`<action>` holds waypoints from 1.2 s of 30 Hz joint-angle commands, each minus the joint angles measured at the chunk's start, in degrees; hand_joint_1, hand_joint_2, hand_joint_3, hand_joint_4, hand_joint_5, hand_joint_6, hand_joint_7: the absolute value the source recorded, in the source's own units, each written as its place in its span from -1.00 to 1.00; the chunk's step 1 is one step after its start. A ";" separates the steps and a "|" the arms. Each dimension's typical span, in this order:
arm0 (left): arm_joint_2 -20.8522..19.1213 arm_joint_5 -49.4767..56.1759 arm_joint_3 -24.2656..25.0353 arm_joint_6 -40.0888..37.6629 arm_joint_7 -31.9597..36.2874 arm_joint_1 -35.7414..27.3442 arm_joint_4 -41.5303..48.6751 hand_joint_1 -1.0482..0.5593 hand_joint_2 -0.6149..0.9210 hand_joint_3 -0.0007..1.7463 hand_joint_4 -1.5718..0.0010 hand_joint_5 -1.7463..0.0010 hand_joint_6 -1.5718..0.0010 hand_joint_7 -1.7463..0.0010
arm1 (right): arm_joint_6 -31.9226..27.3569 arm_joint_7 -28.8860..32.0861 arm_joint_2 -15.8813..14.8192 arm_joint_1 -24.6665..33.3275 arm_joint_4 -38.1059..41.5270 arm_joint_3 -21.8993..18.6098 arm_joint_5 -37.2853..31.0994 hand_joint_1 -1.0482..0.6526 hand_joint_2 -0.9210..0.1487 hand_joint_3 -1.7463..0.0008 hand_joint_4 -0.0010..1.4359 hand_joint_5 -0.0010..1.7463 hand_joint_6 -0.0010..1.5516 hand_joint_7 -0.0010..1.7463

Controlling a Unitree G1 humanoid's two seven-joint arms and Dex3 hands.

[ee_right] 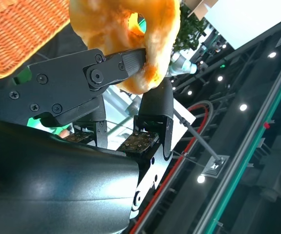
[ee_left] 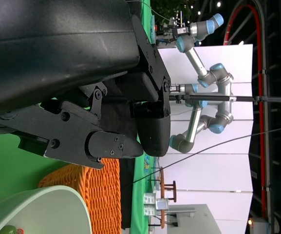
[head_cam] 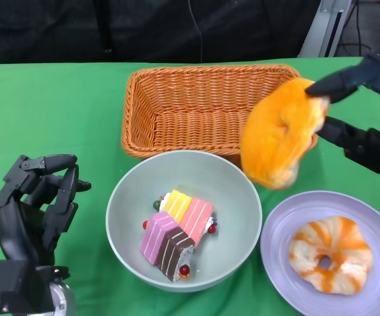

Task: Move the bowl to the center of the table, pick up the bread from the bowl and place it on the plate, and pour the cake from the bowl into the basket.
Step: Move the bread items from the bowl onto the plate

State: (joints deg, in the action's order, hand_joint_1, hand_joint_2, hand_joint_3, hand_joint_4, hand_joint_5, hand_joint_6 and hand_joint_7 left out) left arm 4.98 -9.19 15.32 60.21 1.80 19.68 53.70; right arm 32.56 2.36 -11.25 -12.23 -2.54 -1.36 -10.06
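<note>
1. Head view: on the green table (head_cam: 58, 112) a pale green bowl (head_cam: 127, 197) stands near the middle. It holds four striped cake slices (head_cam: 176, 230) with small red and green bits around them. Just behind the bowl sits a wicker basket (head_cam: 143, 99); nothing shows inside it. At the lower right a purple plate (head_cam: 282, 253) carries one ring-shaped glazed bread (head_cam: 331, 253). A second, orange bread (head_cam: 278, 135) hangs in the air over the basket's right front corner, above the gap between basket and plate, clamped by the right hand (head_cam: 351, 108) with one finger on top of it and others below. The left hand (head_cam: 35, 204) rests at the lower left, well apart from the bowl, its fingers curled in on themselves with nothing between them.

2. Right wrist view: the right hand's fingers (ee_right: 116, 66) press against the orange bread (ee_right: 111, 24) from both sides, a finger lying across its lower edge. Basket weave (ee_right: 18, 39) shows in a corner beside it. Ceiling lights and a hall fill the rest.

3. Left wrist view: the left hand's fingers (ee_left: 111, 146) are drawn in close together and hold nothing. Beyond them appear the bowl's rim (ee_left: 57, 200) and part of the basket (ee_left: 99, 195) on the green cloth. A silver and blue robot arm (ee_left: 203, 83) stands in the background.
</note>
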 commanded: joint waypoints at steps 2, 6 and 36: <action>-0.98 -1.04 0.45 -0.10 -1.14 -0.28 -0.64 0.03 0.96 -0.67 -0.01 -0.54 -0.12 -0.06 | 0.63 -0.81 -1.11 2.39 -0.22 -2.19 2.27 0.02 -0.97 0.96 0.02 0.80 -0.13 0.39; -0.97 -1.40 0.71 -0.02 -1.77 -0.20 -0.62 0.02 0.97 -0.70 -0.02 -0.53 -0.13 -0.04 | 1.24 -1.43 -1.05 3.20 0.12 -2.96 2.78 0.01 -0.97 0.95 0.03 0.79 -0.12 0.36; -1.06 -0.12 1.04 -0.22 -1.07 -1.74 -4.05 0.04 1.00 -0.75 -0.05 -0.48 -0.18 0.02 | -8.85 -16.01 -13.94 14.56 -5.12 -10.16 6.59 0.04 -0.94 0.86 0.07 0.79 -0.08 0.32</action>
State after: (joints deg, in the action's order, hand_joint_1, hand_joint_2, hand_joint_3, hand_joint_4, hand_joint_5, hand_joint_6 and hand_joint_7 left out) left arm 4.38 -9.13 16.05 60.17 0.02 18.27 50.34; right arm 24.43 -13.11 -23.62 1.69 -6.75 -10.64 -3.11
